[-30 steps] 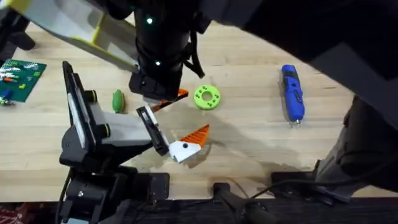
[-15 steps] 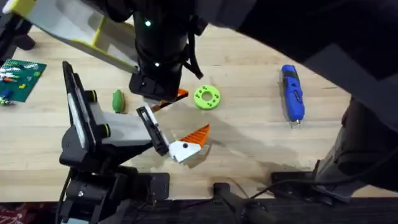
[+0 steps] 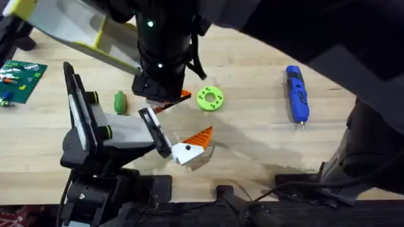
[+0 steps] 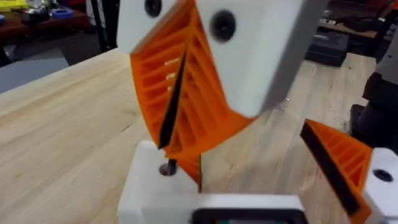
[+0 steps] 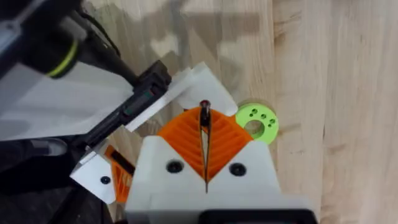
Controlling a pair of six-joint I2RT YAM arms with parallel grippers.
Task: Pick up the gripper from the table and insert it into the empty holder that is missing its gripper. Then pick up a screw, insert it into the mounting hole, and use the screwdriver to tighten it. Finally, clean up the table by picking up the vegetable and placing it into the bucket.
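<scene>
surface: light wood table (image 3: 252, 145) | far right: blue screwdriver (image 3: 297, 94) laid flat | middle: bright green disc with holes (image 3: 209, 98) | left of it: green oval vegetable (image 3: 119, 101) | far left edge: green circuit board (image 3: 22, 79)

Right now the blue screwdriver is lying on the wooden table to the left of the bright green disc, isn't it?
Not quite: in the overhead view the blue screwdriver does lie on the wooden table, but to the right of the bright green disc, not to its left.
</scene>
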